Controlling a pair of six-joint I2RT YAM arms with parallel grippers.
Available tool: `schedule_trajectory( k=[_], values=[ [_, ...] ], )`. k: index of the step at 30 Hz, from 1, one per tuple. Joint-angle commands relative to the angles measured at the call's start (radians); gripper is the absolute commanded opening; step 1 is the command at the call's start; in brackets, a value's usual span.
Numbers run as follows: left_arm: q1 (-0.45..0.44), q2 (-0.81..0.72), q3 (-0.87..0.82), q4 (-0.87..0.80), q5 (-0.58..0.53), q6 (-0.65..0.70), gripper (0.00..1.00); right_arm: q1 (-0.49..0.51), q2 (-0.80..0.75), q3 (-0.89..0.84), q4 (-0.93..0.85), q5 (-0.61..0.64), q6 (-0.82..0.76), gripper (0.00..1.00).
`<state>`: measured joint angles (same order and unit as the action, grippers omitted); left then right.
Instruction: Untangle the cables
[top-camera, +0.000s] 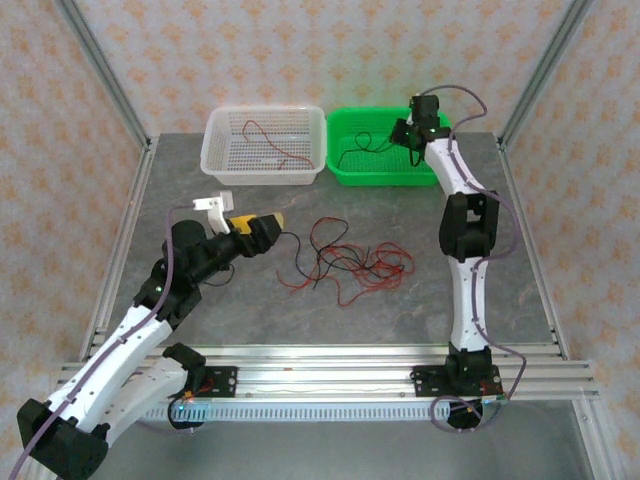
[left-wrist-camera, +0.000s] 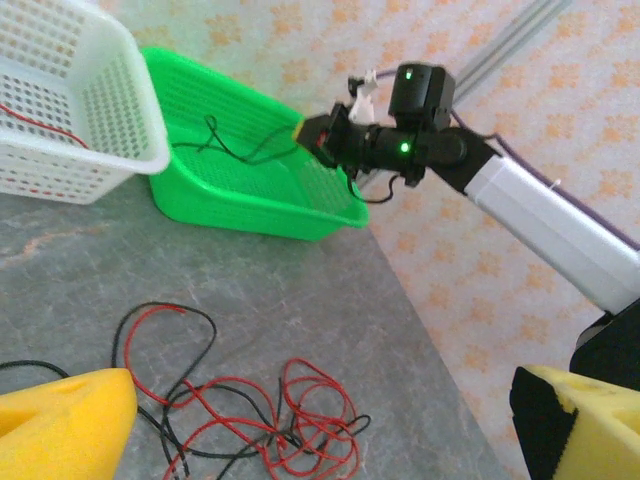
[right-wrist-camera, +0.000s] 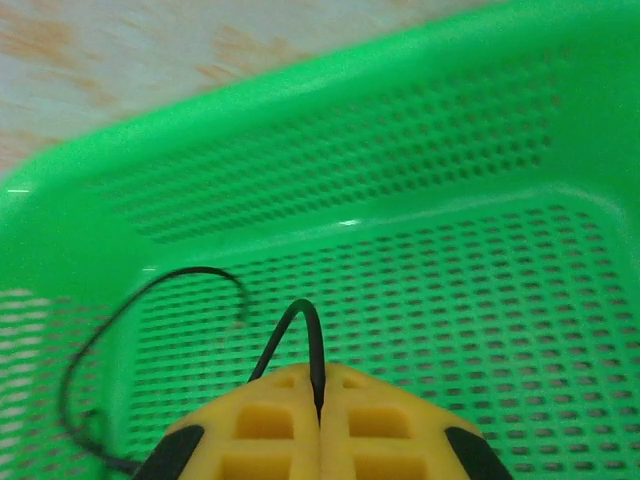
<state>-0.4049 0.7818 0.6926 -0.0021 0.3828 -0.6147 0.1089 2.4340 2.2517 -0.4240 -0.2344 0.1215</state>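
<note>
From the top camera you see the tangle of cables lying on the grey table between your two arms, red and black strands looped across one another. Your left gripper hovers just beside the tangle's left edge. Your right gripper reaches over the green basket, where a black cable lies. A red cable lies in the white basket beside it. Through the left wrist camera, your left gripper's yellow fingers stand wide apart with nothing between them, and the tangle rests on the table below and ahead of them. Farther off, the right gripper hangs above the green basket, the black cable sits inside it, and the red cable shows through the mesh of the white basket. Through the right wrist camera, your right gripper has its yellow tips pressed together, pinching the black cable in the seam. The strand arches up from the tips, and another loop of it curves away to the left over the perforated floor of the green basket.
</note>
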Motion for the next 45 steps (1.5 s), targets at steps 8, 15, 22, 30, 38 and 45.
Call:
schedule_trajectory(
  k=[8, 15, 22, 30, 38, 45],
  values=[
    [0.006, -0.009, 0.094, -0.229, -0.154, 0.038, 0.94, -0.008, 0.120, 0.134, -0.119, 0.244, -0.069, 0.16],
    [0.006, 0.038, 0.122, -0.338, -0.224, -0.003, 0.89, -0.008, 0.107, 0.144, -0.143, 0.303, -0.085, 0.45],
    [0.006, 0.094, 0.108, -0.417, -0.280, -0.037, 0.84, -0.005, 0.035, 0.143, -0.190, 0.366, -0.091, 0.54],
    [-0.001, 0.199, 0.088, -0.474, -0.306, -0.052, 0.79, 0.059, -0.136, 0.072, -0.246, 0.477, -0.125, 0.63],
    [-0.085, 0.345, 0.075, -0.453, -0.338, -0.068, 0.75, 0.181, -0.373, -0.108, -0.288, 0.562, -0.113, 0.69],
    [-0.178, 0.501, 0.126, -0.402, -0.358, -0.083, 0.67, 0.263, -0.633, -0.406, -0.244, 0.542, -0.060, 0.69]
  ],
)
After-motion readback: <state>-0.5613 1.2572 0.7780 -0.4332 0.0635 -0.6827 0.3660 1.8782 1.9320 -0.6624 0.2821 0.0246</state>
